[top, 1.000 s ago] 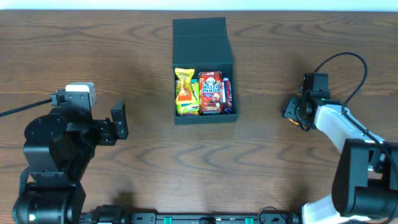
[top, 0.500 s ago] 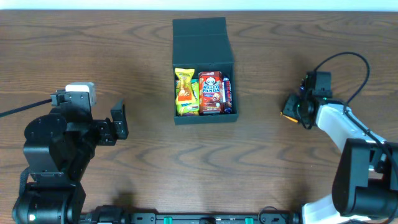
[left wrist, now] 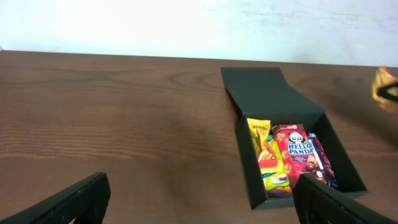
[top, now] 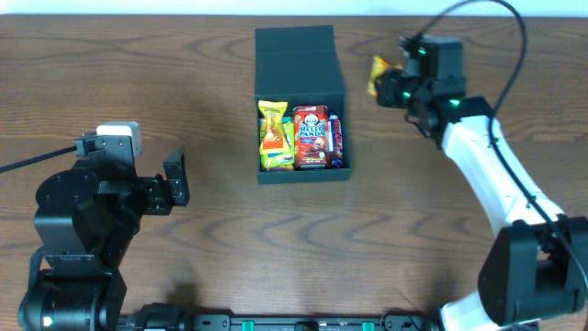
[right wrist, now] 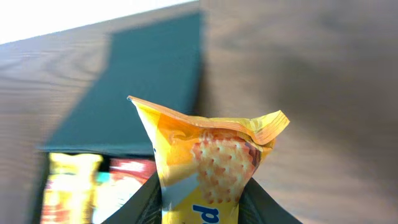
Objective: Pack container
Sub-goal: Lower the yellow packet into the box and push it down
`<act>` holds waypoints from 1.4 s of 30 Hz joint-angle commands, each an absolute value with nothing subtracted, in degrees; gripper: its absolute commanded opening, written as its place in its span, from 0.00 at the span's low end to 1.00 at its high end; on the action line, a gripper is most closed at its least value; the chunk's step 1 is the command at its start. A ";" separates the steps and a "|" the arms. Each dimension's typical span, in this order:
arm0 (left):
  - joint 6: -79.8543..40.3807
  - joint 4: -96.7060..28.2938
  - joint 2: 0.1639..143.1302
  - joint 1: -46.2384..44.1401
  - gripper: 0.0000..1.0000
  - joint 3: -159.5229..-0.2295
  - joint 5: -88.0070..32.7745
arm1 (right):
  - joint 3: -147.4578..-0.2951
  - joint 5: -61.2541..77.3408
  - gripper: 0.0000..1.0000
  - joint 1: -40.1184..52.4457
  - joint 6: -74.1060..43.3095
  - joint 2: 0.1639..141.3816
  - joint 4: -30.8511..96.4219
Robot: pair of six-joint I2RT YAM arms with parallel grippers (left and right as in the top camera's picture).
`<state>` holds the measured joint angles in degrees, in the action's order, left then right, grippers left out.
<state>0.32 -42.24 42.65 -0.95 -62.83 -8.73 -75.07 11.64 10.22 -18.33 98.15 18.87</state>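
- Since a second ago the right arm has swung from the right-middle of the table up to the far side, carrying a cracker packet (top: pixel 379 72) with it; the left arm and the box have not shifted.
- The box (top: pixel 301 175) sits at the middle of the table (top: pixel 184 74), towards the far edge, with its flap lid (top: pixel 296 53) folded back flat behind it.
- Inside, standing side by side: a yellow snack bag (top: pixel 272 134) on the left with something green (top: pixel 287 152) tucked against it, a red Hello Panda pack (top: pixel 311 136) in the middle, and a thin blue pack (top: pixel 336 138) against the right wall.
- The right gripper (top: pixel 390 85) hangs just to the right of the lid, above the table, fingers clamped on the lower part of the cracker packet. The right wrist view shows the packet upright, its crimped top edge uppermost, with the box beyond it.
- The left gripper (top: pixel 175 176) is well left of the box, near the table's near side, pointing towards it. Its fingers are spread wide with nothing between them.
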 commanded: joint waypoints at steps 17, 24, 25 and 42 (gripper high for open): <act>1.30 -42.24 42.76 -0.67 0.95 -63.64 -8.40 | -78.06 13.76 0.35 28.97 -20.01 108.71 14.22; 1.30 -42.24 42.76 -0.67 0.95 -63.64 -8.40 | -78.06 13.78 0.49 29.02 -22.26 109.78 15.03; 1.30 -42.24 42.76 -0.67 0.95 -63.64 -8.40 | -78.06 13.78 0.51 29.02 -22.26 109.78 15.00; 1.30 -42.24 42.76 -0.67 0.95 -63.64 -8.40 | -99.24 1.52 0.66 24.56 -13.82 109.38 42.02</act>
